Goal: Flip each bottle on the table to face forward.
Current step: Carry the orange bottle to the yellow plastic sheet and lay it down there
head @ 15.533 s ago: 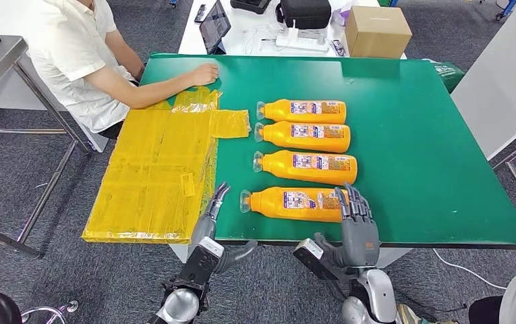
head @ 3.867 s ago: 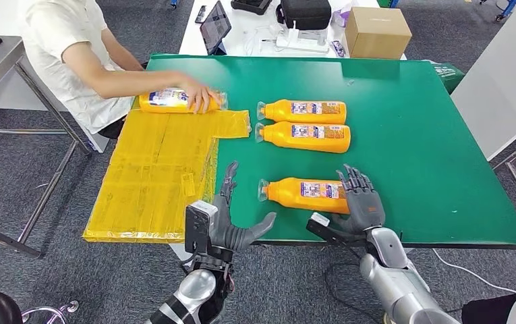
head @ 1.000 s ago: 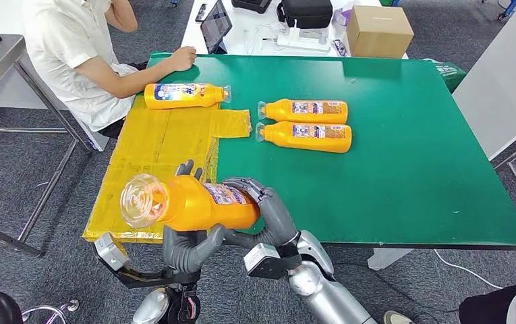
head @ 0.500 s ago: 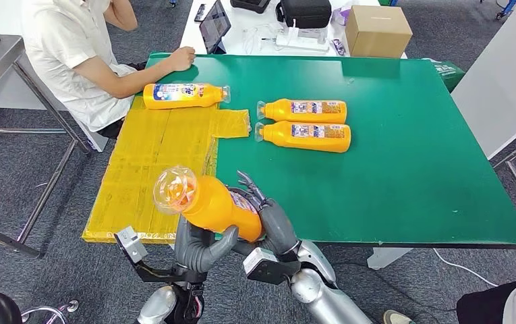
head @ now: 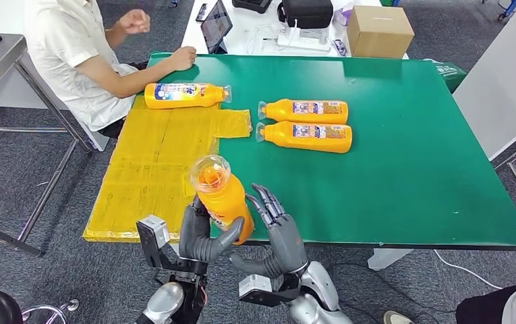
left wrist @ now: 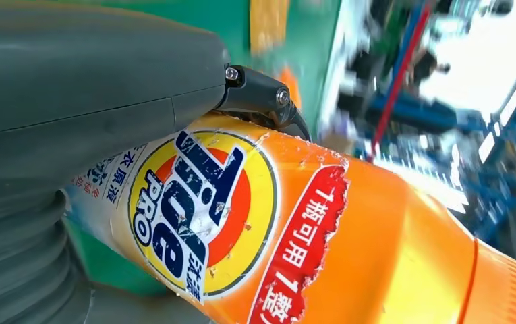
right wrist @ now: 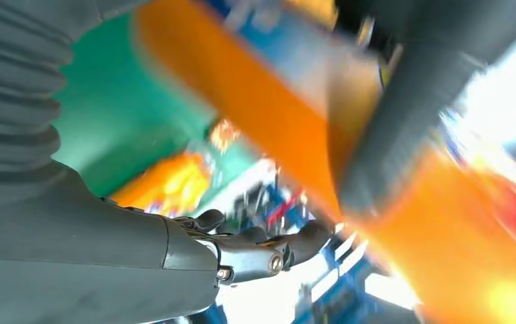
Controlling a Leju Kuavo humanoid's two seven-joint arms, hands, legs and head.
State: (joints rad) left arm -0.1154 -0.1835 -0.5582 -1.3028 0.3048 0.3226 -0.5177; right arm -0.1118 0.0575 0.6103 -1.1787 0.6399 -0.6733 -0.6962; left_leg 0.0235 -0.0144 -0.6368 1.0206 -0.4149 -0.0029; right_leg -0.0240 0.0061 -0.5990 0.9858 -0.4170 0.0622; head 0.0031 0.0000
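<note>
My left hand (head: pixel 199 234) grips an orange detergent bottle (head: pixel 224 202) near the table's front edge, held almost upright with its clear cap (head: pixel 210 173) toward the camera. The left wrist view has its round blue and yellow label (left wrist: pixel 201 216) close against my left hand (left wrist: pixel 73 101). My right hand (head: pixel 278 229) is just right of the bottle, fingers spread and holding nothing. In the right wrist view the right hand's fingers (right wrist: pixel 255 253) are apart, and the bottle (right wrist: pixel 262 108) is a blur beyond them. Two more orange bottles (head: pixel 305 110) (head: pixel 309 136) lie side by side on the green table (head: pixel 410 169), caps pointing left.
A third lying bottle (head: pixel 184 95) rests on the yellow plastic sheet (head: pixel 154 169) at the table's left side, near a seated person (head: pixel 73 54) whose fist is on the far corner. A cardboard box (head: pixel 378 30) and a tablet (head: pixel 214 25) stand on the white table behind.
The bottle has swung from lying across both hands to nearly upright in my left hand. My right hand has let go and drawn off to the right. The person lowered one hand.
</note>
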